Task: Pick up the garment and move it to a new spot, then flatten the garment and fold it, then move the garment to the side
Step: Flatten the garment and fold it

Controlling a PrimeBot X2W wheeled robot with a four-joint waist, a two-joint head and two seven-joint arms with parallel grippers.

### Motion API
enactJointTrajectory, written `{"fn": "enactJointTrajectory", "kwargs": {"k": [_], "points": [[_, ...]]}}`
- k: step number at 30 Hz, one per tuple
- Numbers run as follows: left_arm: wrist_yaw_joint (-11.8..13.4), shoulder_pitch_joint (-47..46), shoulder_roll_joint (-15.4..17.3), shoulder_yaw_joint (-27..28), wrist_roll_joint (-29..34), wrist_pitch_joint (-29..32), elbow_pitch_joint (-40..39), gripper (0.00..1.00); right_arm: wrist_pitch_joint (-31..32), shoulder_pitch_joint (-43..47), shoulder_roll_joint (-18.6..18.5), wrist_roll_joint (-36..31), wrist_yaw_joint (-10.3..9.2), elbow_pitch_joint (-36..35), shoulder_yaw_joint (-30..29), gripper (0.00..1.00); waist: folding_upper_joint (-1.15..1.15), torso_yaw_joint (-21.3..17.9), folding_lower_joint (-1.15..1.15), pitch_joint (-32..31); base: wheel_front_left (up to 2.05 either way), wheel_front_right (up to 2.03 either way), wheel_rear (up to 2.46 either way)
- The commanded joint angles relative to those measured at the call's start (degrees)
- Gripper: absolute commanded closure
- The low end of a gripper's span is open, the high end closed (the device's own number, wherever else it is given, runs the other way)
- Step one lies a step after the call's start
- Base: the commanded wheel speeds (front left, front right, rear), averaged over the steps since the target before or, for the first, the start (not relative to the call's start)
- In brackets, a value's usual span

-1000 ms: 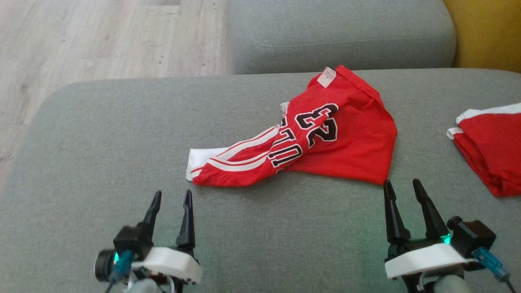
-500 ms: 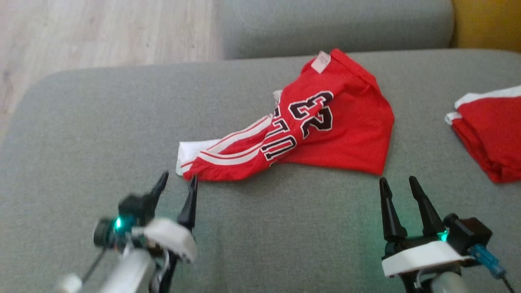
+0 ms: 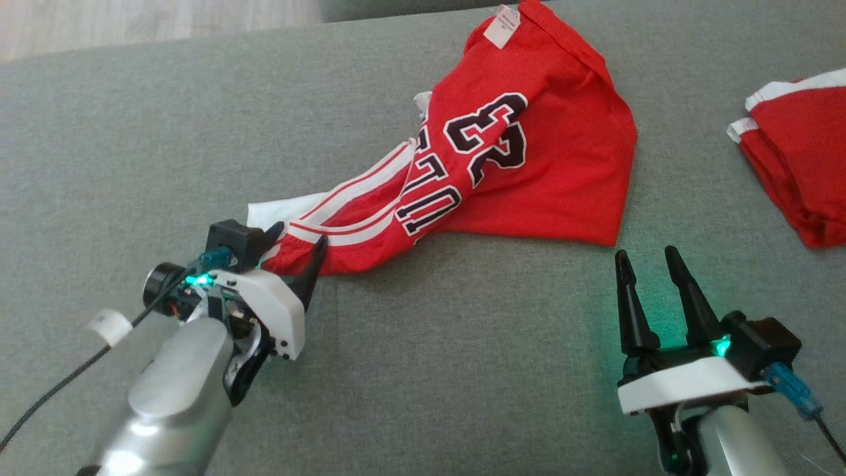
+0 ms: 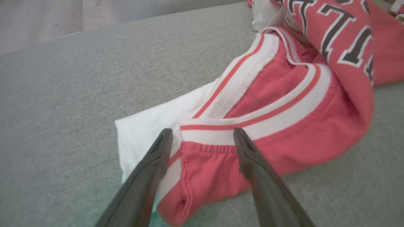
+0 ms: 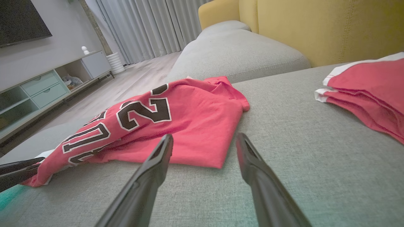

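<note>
Crumpled red white-striped jersey (image 3: 529,165) lies on the grey fabric sofa cushion (image 3: 429,363), its striped end inside the spread left gripper (image 3: 299,236); the right gripper (image 3: 646,253), likewise spread, hovers nearby. Pinching one layer risks slipping.

Same build both sides: left gripper (image 3: 299,236) and right gripper (image 3: 646,253) each have two long black tapered fingers (image 3: 631,311) on a white housing (image 3: 681,393), with a black camera block (image 3: 767,360) alongside and a green LED (image 3: 722,346) lit. Blue connector (image 3: 790,398), thin black cable (image 3: 39,410). White tape tab (image 3: 109,325) on the left cable. Glossy silver forearm (image 3: 172,396).
</note>
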Motion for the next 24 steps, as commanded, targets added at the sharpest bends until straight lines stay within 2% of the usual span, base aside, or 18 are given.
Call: {"fn": "enactJointTrajectory", "kwargs": {"k": [1,8,9,10,13,19,24], "points": [[-0.4,-3.1,2.3,1.6,0.3,-0.2,-0.8,0.00,-0.6,-1.6,-0.3,0.1,-0.04,-1.6,1.4,0.00,0.00,-0.5,-0.02,0.5,0.00,0.00,0.00],[-1.1,-4.8,2.2,-1.7,-1.0,0.0,1.9,0.02,-0.6,-2.0,-0.3,0.1,-0.04,-1.0,0.9,0.00,0.00,-1.2,-0.02,0.3,0.00,0.00,0.00],[-1.2,-4.9,2.3,-2.1,-1.3,0.0,2.0,0.54,-0.6,-2.0,-0.3,0.2,-0.04,-1.0,0.9,0.00,0.00,-1.2,-0.02,0.2,0.00,0.00,0.00],[-1.2,-5.0,2.3,-2.6,-1.7,0.1,2.2,1.00,-0.6,-2.0,-0.3,0.2,-0.04,-0.9,0.9,0.00,0.00,-1.3,-0.02,0.1,0.00,0.00,0.00],[-1.2,-5.1,2.6,-4.2,-2.4,-1.2,1.5,1.00,-0.6,-1.9,-0.3,0.4,-0.04,-0.6,1.4,0.00,0.00,-1.3,-0.02,-0.5,0.00,0.00,0.00],[-1.3,-5.0,3.5,-6.6,-3.6,-8.1,-2.9,1.00,-0.6,-1.2,-0.3,0.9,-0.04,0.6,1.9,0.00,0.00,-1.2,-0.02,-3.9,0.00,0.00,0.00],[-1.3,-3.3,4.7,-8.2,-4.3,-7.5,-6.3,1.00,-0.6,-0.3,-0.3,1.8,-0.04,1.4,2.4,0.00,0.00,-1.2,-0.02,-7.6,0.00,0.00,0.00]]}}
